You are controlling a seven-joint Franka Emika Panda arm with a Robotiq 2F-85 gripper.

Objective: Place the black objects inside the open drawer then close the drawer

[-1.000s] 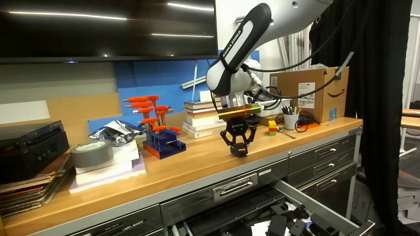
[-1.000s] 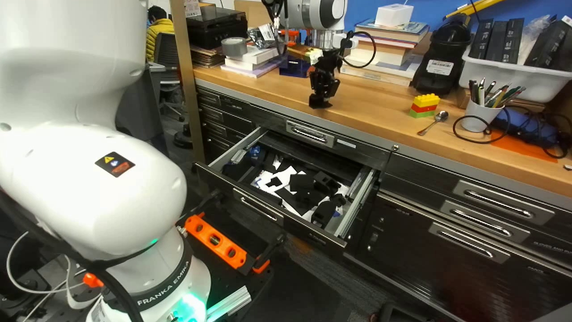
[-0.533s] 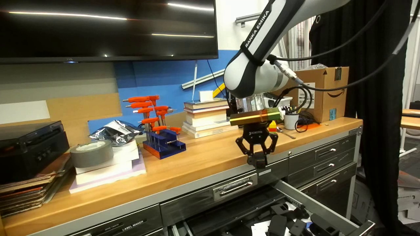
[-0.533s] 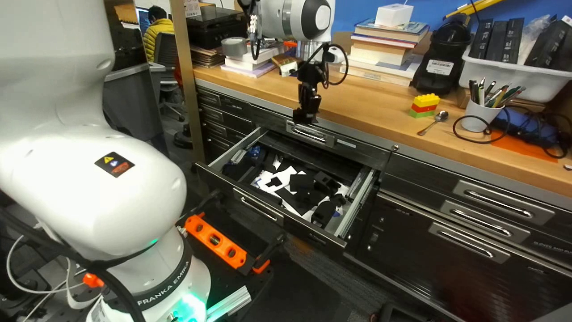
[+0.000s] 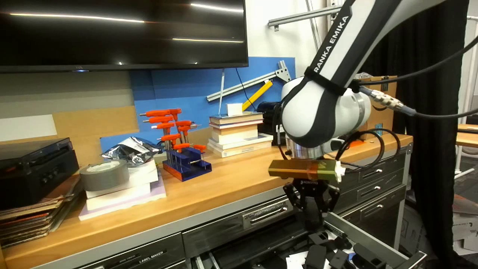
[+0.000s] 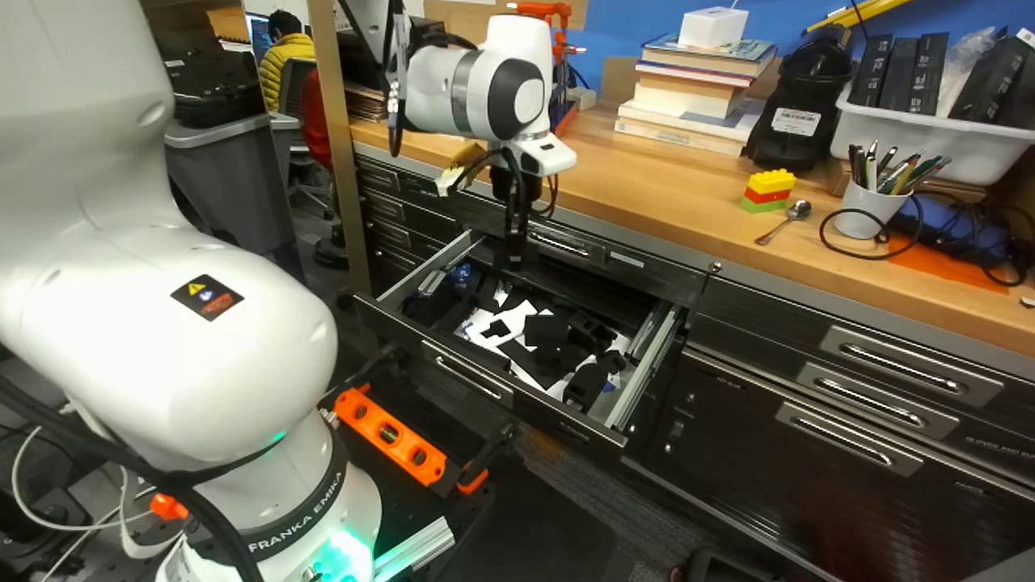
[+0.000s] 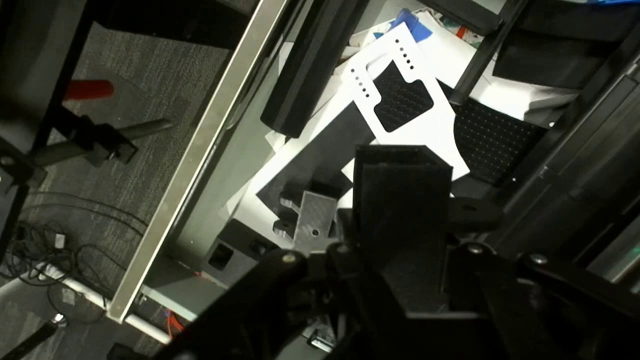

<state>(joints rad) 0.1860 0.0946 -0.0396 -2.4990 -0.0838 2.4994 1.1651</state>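
End effector (image 5: pixel 313 216) pointing down over the open drawer (image 6: pixel 644 373), jaws narrow and clamped on a black block (image 7: pixel 405 200). From my remote seat I can't tell whether the block touches anything below it. Wrist view gives me the drawer's inside: a white cut-out plate (image 7: pixel 440 135) lying over a dotted black sheet (image 7: pixel 495 140). Both exterior views show me other black pieces (image 6: pixel 586 380), bunched toward one side of the drawer among white sheets (image 5: pixel 297 259). Bench (image 6: pixel 687 178) above carries, in an exterior view, a toy-brick stack (image 6: pixel 768 194) in yellow, red and green, a spoon (image 6: pixel 797 212) just beside it, then a pen cup (image 6: pixel 877 201). Farther back: a stack of books (image 6: pixel 695 85), a small white box (image 6: pixel 711 27) resting on top.
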